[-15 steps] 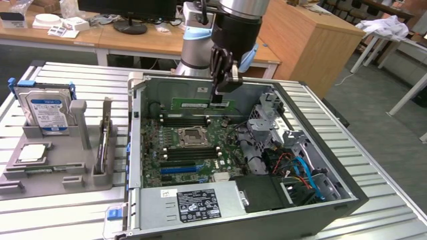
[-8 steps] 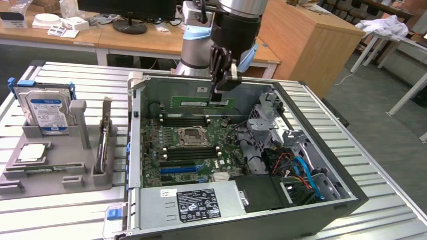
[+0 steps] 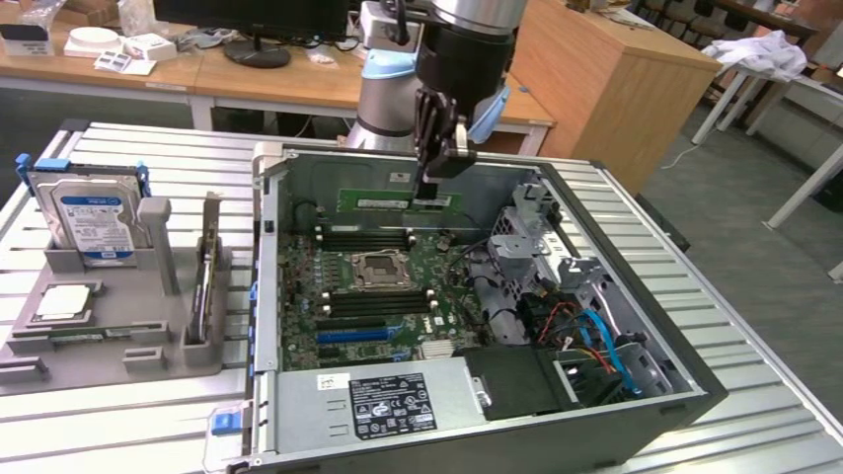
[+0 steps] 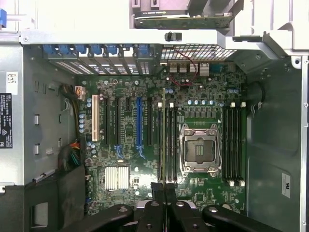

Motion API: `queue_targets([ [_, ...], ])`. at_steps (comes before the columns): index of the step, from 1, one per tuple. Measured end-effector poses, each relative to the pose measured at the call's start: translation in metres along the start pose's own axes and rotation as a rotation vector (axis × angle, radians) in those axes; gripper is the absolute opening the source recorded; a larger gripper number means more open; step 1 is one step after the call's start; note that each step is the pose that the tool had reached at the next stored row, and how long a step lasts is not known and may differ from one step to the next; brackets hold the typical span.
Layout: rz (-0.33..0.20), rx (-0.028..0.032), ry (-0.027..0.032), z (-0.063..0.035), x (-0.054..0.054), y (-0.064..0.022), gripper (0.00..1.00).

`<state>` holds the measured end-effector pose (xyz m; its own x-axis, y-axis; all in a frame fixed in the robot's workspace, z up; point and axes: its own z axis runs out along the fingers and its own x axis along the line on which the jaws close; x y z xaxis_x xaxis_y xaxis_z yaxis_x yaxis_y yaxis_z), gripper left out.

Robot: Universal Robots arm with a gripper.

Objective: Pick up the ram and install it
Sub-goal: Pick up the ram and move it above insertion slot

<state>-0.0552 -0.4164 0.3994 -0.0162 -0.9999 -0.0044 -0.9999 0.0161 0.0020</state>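
Observation:
The ram (image 3: 375, 200) is a long green stick hanging level above the far side of the open computer case (image 3: 270, 296). My gripper (image 3: 428, 197) is shut on it near its end on the exterior view's right. In the wrist view the ram (image 4: 164, 135) shows edge-on as a thin line running out from my gripper (image 4: 164, 189), over the motherboard (image 4: 125, 154). It lies along the black memory slots (image 4: 172, 145) beside the open processor socket (image 4: 199, 147). A second bank of memory slots (image 4: 232, 145) lies on the socket's other side.
A grey holder (image 3: 118, 336) on the exterior view's left carries a hard drive with a blue label (image 3: 90, 212) and a square silver processor chip (image 3: 63, 301). In the case are a power supply (image 3: 395, 403), a drive cage (image 3: 527, 232) and loose cables (image 3: 593, 341).

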Motion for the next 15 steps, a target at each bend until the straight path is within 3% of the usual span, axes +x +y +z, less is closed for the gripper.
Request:
queue_targets([
  [15,0.000,-0.0001,0.0000,0.0000,-0.0054,0.0001,0.12],
])
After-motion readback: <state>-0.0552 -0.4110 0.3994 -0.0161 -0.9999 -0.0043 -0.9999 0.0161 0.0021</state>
